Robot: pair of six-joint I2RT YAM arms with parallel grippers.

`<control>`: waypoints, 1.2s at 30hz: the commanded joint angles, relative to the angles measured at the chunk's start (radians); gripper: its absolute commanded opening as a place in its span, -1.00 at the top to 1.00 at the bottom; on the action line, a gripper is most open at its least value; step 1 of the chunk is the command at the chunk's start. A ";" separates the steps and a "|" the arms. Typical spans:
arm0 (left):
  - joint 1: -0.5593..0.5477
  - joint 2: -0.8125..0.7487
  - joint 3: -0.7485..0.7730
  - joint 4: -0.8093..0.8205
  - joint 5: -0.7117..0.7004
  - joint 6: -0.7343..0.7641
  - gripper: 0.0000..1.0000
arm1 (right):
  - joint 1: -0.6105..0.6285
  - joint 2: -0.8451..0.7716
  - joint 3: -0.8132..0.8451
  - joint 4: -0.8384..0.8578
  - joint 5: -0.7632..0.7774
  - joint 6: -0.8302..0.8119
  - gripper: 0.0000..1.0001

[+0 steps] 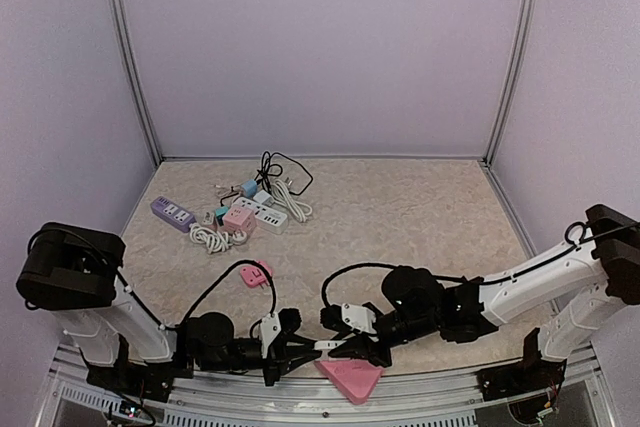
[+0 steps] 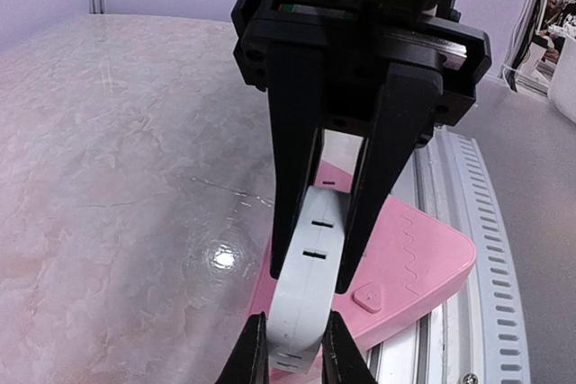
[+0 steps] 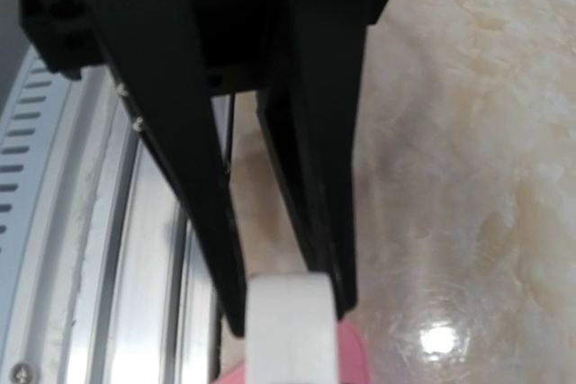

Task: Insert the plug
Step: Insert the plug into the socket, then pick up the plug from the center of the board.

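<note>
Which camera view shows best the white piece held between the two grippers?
The left wrist view: the white piece stands in the middle, its long face and slots plain. The top view shows only a tiny white bit; the right wrist view shows only its blank end.

Both arms stretched low, grippers meeting nose to nose.
The left arm (image 1: 210, 339) reaches right and the right arm (image 1: 520, 285) reaches left; the left gripper (image 1: 298, 351) and right gripper (image 1: 350, 346) both pinch one white piece (image 1: 325, 345), jaws nearly closed.
</note>
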 commanded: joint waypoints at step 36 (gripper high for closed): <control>0.702 -0.747 0.802 -2.138 0.027 0.578 -0.97 | -0.195 0.006 0.743 -0.707 0.591 0.657 -0.90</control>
